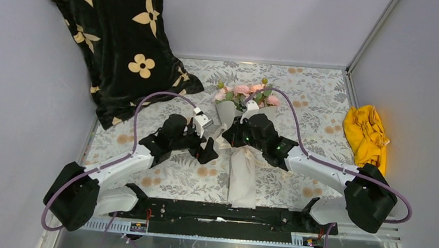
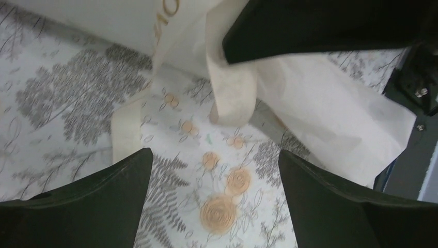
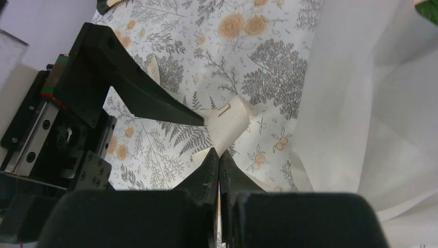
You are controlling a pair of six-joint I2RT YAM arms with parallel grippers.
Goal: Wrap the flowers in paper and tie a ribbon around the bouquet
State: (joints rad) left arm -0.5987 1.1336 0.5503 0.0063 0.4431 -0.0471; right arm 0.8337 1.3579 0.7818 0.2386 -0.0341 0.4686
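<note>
the bouquet of pink roses in a white paper cone (image 1: pixel 243 173) lies mid-way on the grey leaf-patterned tablecloth (image 1: pixel 319 102), the left gripper (image 2: pixel 214 155) gapes empty, and the right gripper (image 3: pixel 219 164) is clenched on the cream satin ribbon (image 3: pixel 230 124), soft and probably slippery, best pinched flat near its end.

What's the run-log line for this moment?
stage: ribbon tying | left gripper: open, empty, beside bouquet | right gripper: shut on ribbon | bouquet: paper-wrapped, lying flat
</note>
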